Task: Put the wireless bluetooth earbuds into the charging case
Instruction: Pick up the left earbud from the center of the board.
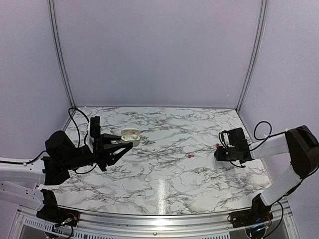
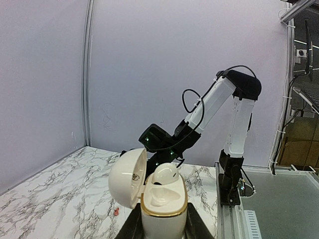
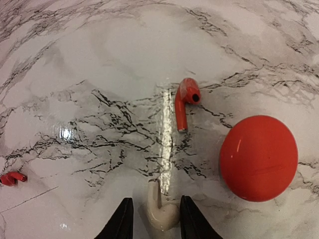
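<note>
Marble-patterned table (image 1: 164, 174), white with grey veins, lies inside a pale lilac booth. At the left of the top view, the left gripper (image 2: 164, 226) is closed on the base of the charging case (image 2: 162, 206) and holds it upright above the table. The lid (image 2: 127, 177) stands open to the back. 1 seated white earbud (image 2: 166, 174) is in its well, and the well to the left of it looks free.

In the right wrist view a small red earbud (image 3: 12, 178) lies at the left edge. At the bottom centre the right gripper (image 3: 157, 224) is low over the table, its jaws a little apart around a loose white earbud (image 3: 162, 211). This bud seems to touch 1 finger and leaves a gap to the other, so it does not look pinched. Above centre lies a second red earbud (image 3: 184, 102), and at the right a closed red round case (image 3: 259, 157), near it but apart.

I judge the loose bud to be very light, hard, smooth and rounded, so it can slip or roll out under a squeeze. The better hold is across the thick head, with gentle force, leaving the stem free to enter the well.
</note>
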Controlling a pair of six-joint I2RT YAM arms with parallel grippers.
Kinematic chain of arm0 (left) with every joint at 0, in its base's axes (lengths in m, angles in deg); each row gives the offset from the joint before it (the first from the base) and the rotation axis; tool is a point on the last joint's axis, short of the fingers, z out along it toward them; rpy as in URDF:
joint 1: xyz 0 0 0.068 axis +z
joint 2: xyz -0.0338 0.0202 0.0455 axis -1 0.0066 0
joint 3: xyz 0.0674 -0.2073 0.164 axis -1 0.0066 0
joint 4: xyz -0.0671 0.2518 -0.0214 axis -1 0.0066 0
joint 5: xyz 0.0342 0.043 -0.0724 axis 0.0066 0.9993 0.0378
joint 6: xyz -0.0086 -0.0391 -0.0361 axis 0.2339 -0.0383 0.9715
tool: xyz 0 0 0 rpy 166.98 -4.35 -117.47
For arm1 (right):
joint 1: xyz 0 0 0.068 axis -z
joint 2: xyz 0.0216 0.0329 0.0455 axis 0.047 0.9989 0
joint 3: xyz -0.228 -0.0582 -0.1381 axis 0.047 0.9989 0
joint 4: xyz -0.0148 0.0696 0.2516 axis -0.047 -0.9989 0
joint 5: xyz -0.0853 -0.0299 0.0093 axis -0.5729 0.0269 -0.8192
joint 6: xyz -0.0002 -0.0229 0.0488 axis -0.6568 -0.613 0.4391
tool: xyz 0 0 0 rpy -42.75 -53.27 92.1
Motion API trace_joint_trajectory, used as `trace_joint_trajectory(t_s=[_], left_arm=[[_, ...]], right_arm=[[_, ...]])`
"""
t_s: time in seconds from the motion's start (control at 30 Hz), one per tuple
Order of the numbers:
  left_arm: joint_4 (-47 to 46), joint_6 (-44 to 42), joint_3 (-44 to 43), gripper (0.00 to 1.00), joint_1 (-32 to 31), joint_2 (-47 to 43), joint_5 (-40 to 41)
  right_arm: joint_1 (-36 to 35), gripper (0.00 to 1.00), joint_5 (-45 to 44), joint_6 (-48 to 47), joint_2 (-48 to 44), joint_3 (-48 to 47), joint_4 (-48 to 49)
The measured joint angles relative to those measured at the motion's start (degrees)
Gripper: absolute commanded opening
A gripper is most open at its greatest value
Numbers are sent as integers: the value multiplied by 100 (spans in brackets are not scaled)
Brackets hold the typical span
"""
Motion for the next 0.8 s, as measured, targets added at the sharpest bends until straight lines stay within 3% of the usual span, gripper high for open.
trace_joint_trajectory(t_s=[0.47,0.8], left_arm=[[2,-4,2,0,11,-42,50],[0,-2,9,0,26,-42,59]], right_arm=[[-48,20,7,-61,37,-26,-7],[-621,18,28,-199,-31,-144,-295]])
